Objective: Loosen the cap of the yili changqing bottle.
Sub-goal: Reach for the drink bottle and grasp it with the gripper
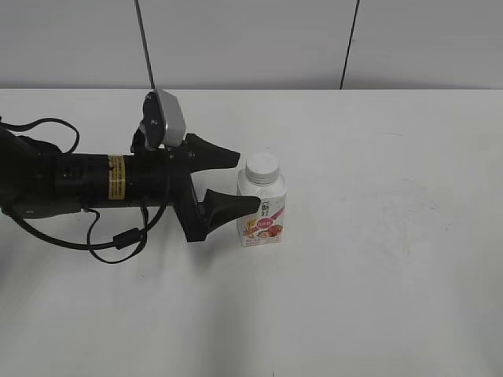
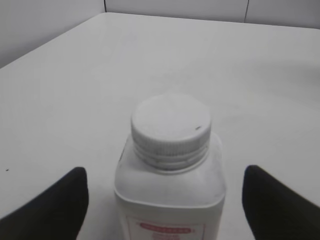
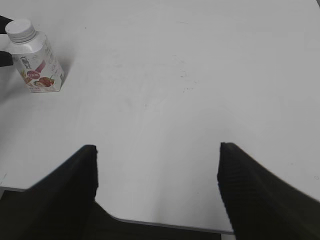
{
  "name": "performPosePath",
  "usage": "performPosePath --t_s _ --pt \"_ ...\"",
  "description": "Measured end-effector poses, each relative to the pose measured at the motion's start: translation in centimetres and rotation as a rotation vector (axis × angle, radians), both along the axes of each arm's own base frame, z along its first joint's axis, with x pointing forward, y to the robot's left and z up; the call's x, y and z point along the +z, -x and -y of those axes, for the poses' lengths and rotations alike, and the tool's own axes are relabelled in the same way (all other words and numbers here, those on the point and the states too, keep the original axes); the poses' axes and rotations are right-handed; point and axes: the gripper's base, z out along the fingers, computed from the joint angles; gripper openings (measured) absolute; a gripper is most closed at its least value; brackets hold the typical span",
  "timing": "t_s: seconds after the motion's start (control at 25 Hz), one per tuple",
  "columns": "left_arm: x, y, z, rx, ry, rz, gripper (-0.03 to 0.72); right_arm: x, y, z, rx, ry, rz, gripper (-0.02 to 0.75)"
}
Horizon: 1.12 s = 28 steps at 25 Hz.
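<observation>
The yili changqing bottle point(image 1: 262, 214) is a squat white bottle with a pink-red fruit label, standing upright mid-table. Its white ribbed cap point(image 1: 262, 168) sits on the neck. My left gripper point(image 1: 244, 182) is open, its black fingers on either side of the bottle's left face without touching. In the left wrist view the cap point(image 2: 170, 129) and bottle point(image 2: 170, 200) sit between the open fingers point(image 2: 167, 195). My right gripper point(image 3: 157, 170) is open and empty over the table's near edge, far from the bottle point(image 3: 36, 62) and its cap point(image 3: 20, 29). It is out of the exterior view.
The white table point(image 1: 377, 259) ends at a grey wall behind. The left arm point(image 1: 78, 181) with its cables lies across the left side. The table's front edge point(image 3: 165, 222) shows under the right gripper.
</observation>
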Motion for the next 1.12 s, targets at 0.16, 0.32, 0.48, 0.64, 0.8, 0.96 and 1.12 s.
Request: performPosePath --t_s 0.16,0.32,0.48,0.64,0.8,0.96,1.12 --pt "-0.3 0.2 0.6 -0.002 -0.003 -0.010 0.575 0.0 0.0 0.0 0.000 0.000 0.000 0.586" --pt "-1.0 0.0 0.6 0.027 0.004 -0.035 0.568 0.0 0.0 0.0 0.000 0.000 0.000 0.586" --pt "-1.1 0.0 0.6 0.032 0.006 -0.042 0.503 0.0 0.0 0.0 0.000 0.000 0.000 0.586" --pt "-1.1 0.0 0.6 0.030 0.009 -0.041 0.445 0.0 0.0 0.0 0.000 0.000 0.000 0.586" --pt "-1.1 0.0 0.6 0.029 0.009 -0.041 0.438 0.0 0.0 0.0 0.000 0.000 0.000 0.586" --pt "-1.1 0.0 0.6 0.029 0.009 -0.041 0.438 0.3 -0.2 0.0 -0.008 -0.019 -0.006 0.586" --pt "-1.1 0.0 0.6 0.029 0.009 -0.041 0.438 1.8 -2.4 -0.2 -0.016 -0.030 -0.103 0.586"
